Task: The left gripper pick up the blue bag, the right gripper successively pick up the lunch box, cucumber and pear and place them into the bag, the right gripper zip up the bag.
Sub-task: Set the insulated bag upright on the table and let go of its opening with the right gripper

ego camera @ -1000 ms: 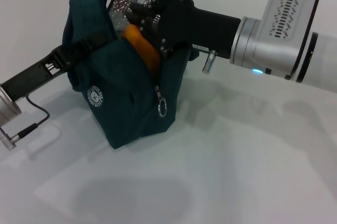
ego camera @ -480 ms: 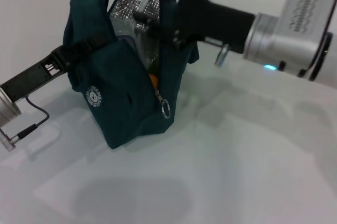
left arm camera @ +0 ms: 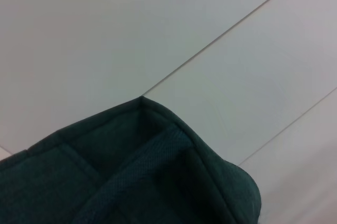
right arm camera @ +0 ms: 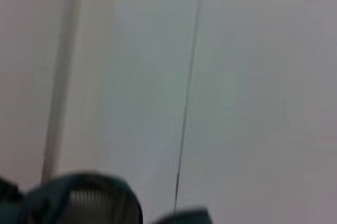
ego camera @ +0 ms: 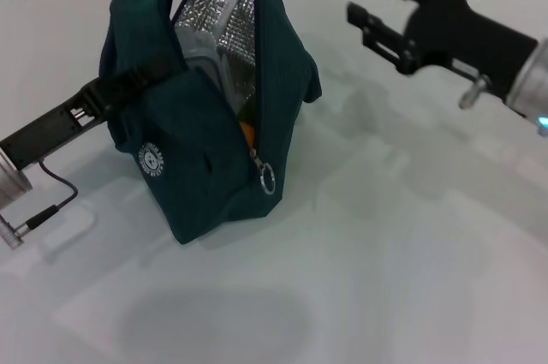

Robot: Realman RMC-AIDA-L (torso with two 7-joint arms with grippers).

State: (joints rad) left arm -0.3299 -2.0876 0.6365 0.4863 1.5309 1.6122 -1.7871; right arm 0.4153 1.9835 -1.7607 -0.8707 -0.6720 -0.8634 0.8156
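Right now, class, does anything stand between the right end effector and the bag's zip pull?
Nothing visible does. The right end effector hangs open above the table, off to the bag's right. The zip pull hangs on the bag front, facing bare tabletop. The left end effector holds the bag's other side.

My right gripper (ego camera: 366,0) hangs with fingers spread, well apart from the blue bag (ego camera: 205,116), and the white table (ego camera: 385,253) between us lies bare — an open lane to the bag's mouth. That mouth gapes upward, silver lining (ego camera: 224,26) showing. On the bag's far side my left gripper (ego camera: 128,83) is out of the way — clamped on the strap.
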